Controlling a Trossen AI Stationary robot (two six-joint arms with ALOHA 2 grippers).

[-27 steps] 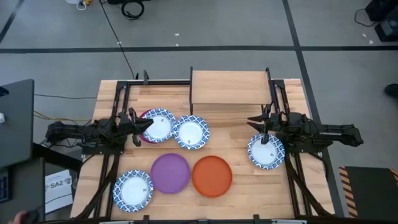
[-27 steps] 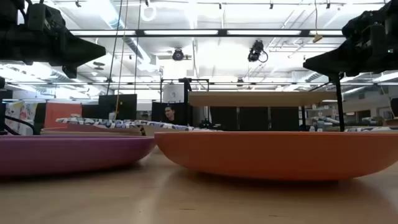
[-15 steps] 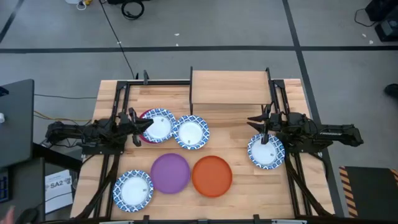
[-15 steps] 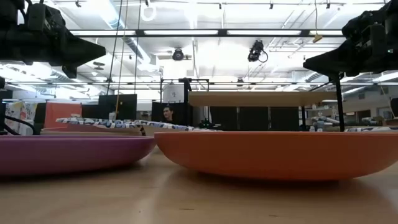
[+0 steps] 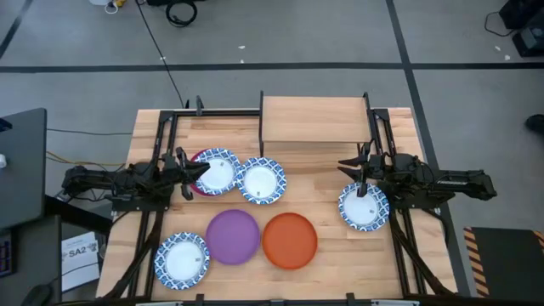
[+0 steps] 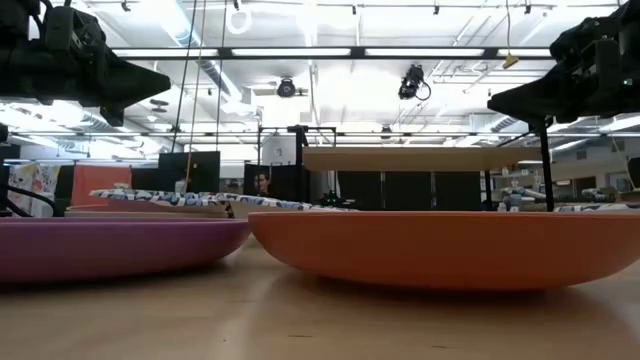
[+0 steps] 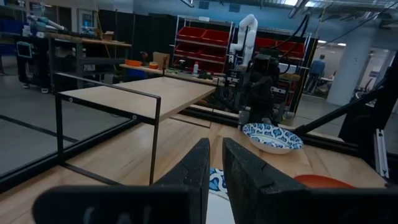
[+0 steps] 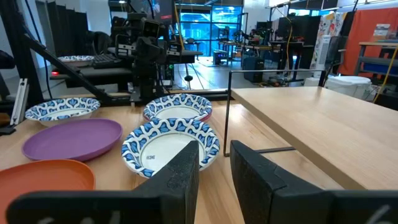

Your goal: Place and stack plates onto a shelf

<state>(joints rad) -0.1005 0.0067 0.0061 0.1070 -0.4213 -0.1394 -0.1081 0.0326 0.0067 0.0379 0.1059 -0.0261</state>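
Light-wood shelf (image 5: 313,119) stands bare at the table's far edge; plates (image 5: 262,180) lie before it. Left gripper (image 5: 189,174) and right gripper (image 5: 350,171) hover narrow, empty. A floor label (image 5: 77,251) reads "SA2".

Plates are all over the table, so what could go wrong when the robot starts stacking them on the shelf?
1. The purple plate and orange plate sit edge to edge, so lifting one might nudge the other.
2. A patterned plate rests on the magenta plate, so a grab could catch both.
3. The shelf looks about two plates wide, so a careless stack might hang over its edge.
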